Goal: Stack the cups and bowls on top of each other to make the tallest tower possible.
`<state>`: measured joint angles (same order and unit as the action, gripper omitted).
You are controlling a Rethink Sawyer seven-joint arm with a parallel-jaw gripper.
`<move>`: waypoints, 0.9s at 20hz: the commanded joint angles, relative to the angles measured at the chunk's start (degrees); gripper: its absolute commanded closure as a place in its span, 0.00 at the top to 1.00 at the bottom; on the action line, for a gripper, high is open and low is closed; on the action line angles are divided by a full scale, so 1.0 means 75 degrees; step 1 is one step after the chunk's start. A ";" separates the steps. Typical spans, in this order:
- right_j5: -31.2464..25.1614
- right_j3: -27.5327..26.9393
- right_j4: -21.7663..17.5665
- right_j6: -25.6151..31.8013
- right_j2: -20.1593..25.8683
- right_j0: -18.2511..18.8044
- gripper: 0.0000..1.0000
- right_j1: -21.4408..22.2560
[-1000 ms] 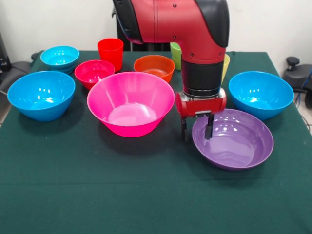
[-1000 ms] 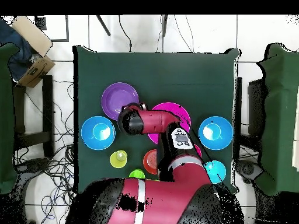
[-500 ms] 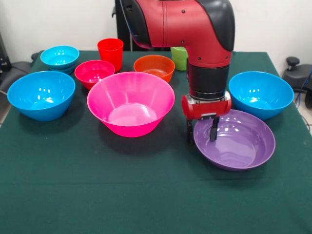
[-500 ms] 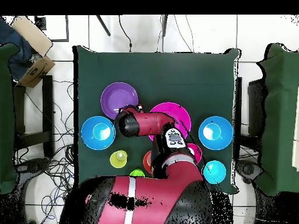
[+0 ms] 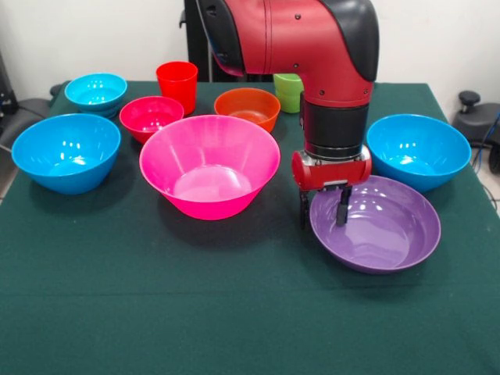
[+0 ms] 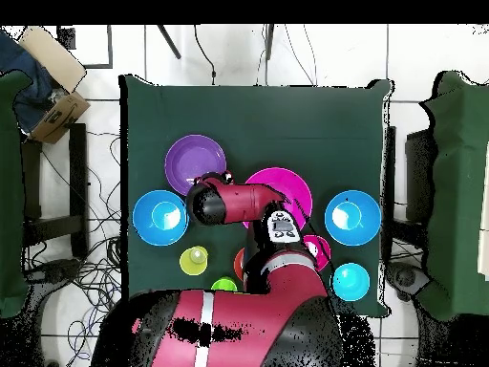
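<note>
looking at the front view first, you see that no tower is built yet: every bowl and cup stands alone on the green table [image 5: 234, 312]. the big pink bowl [image 5: 209, 166] sits empty in the middle, so the base is ready but nothing is nested in it. the gripper [image 5: 322, 208] is down at the near-left rim of the purple bowl [image 5: 375, 223]. its jaws stand apart, with one finger outside the rim and the other inside the bowl, so it straddles the rim but does not yet pinch it, as far as you can tell. two blue bowls [image 5: 66, 151] wait at the sides, well apart, the other blue bowl [image 5: 418, 150] being just behind the purple one. at the back you find the cyan bowl [image 5: 96, 91], the magenta-red bowl [image 5: 151, 116], the orange bowl [image 5: 247, 107], the red cup [image 5: 177, 83] and the green cup [image 5: 287, 90]. the yellow cup is hidden by the arm here.

going to the overhead view, the arm covers much of the table. you still see the purple bowl [image 6: 195, 163] beside the pink bowl [image 6: 284, 188], not inside it, and the yellow cup [image 6: 194, 260] standing alone. i judge the task is at its first step: the grasp of the purple bowl is not yet made, and all the stacking is left.
</note>
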<state>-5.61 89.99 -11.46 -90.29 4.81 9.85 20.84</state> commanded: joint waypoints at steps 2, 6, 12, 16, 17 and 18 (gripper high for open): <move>-0.0198 -0.0231 -0.0157 -0.0753 0.0296 -0.0089 1.00 -0.0263; -0.0290 -0.0278 -0.0113 -0.0762 0.0253 -0.0126 1.00 -0.0266; -0.0231 -0.0268 -0.0069 -0.0833 0.0251 -0.0125 1.00 -0.0281; -0.0177 -0.0258 -0.0009 -0.0911 0.0273 -0.0111 1.00 -0.0284; -0.0132 -0.0255 -0.0009 -0.0931 0.0265 -0.0119 1.00 -0.0282; -0.0125 -0.0255 -0.0010 -0.0929 0.0283 -0.0107 1.00 -0.0282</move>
<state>-5.61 89.95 -11.46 -90.29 4.64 9.69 20.84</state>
